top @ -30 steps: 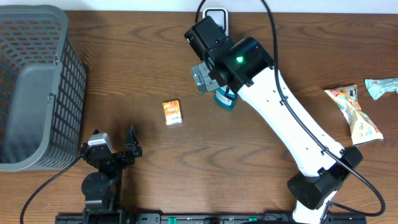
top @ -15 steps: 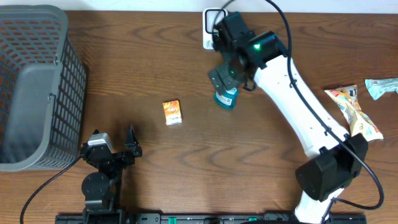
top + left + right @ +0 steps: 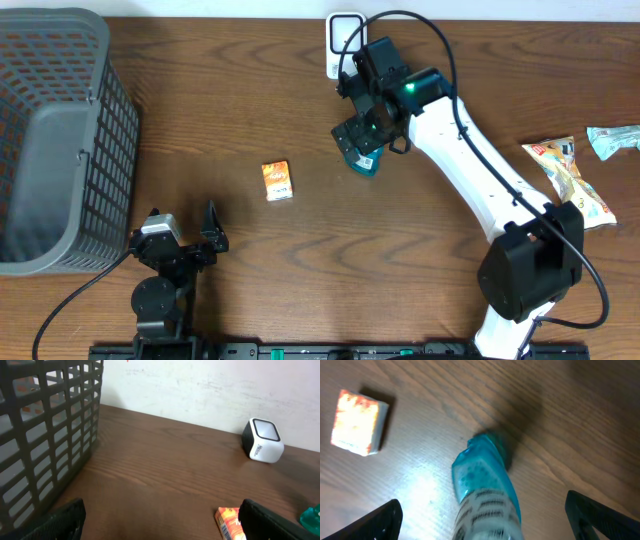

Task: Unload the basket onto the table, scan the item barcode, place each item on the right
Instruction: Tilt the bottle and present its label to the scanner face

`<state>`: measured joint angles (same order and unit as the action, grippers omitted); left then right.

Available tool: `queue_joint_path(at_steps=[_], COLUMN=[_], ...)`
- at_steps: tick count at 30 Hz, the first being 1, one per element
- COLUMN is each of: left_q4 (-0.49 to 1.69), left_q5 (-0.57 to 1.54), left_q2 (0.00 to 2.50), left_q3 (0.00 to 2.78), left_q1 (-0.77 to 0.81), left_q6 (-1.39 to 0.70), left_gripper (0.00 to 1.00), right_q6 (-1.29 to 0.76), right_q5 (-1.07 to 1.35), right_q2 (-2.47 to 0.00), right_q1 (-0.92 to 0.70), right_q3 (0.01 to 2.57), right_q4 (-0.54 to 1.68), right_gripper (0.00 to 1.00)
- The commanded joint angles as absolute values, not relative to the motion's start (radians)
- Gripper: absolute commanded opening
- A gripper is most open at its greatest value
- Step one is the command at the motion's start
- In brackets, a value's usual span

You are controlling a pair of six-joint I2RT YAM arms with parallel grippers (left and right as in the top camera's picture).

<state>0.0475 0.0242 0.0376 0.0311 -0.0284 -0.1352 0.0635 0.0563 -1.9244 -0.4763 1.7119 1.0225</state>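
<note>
- Worktop (image 3: 200,110): dark brown wood with a lengthwise grain; a soft glare falls beside the packet in the right wrist view.
- Wall (image 3: 200,385): off-white and scuffed, meeting the far edge of the worktop.
- Basket (image 3: 60,130): grey plastic lattice, at the left end.
- Scanner (image 3: 262,440): small white block standing at the far edge, near the wall.
- Teal packet (image 3: 487,490): lies flat on the wood near the scanner, below the right arm.
- Right fingers (image 3: 375,520): spread wide to either side of the teal packet, holding nothing.
- Orange carton (image 3: 277,181): lies alone mid-worktop, left of the packet.
- Left fingers (image 3: 55,522): spread wide and empty, raised at the near edge.
- Snack bags (image 3: 575,180): lie at the right end.
</note>
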Motion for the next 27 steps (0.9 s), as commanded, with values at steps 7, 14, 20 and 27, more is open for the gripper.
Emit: queue_joint_path(at_steps=[7,14,20,27], left_q4=[0.069,0.069,0.069,0.069], left_q5=[0.019,0.019,0.019,0.019], left_q2=[0.037,0.037,0.037,0.037], left_q3=[0.004,0.004,0.004,0.004], left_q1=[-0.031,-0.031,-0.031,-0.031], left_q6=[-0.144,-0.144,-0.144,-0.144], left_gripper=[0.98,0.98,0.98,0.98], right_q6=[0.084,0.084,0.084,0.083], right_q5=[0.058,0.052,0.046,0.076], right_q2=[-1.998,-2.038,-2.049,-2.041], right_q1=[-0.48,-0.482,-0.483,-0.483], right_q3=[1.666,1.665,1.654,1.66], right_q4=[0.947,0.918,0.941,0.977], right_gripper=[0.96,0.66,0.32,0.03])
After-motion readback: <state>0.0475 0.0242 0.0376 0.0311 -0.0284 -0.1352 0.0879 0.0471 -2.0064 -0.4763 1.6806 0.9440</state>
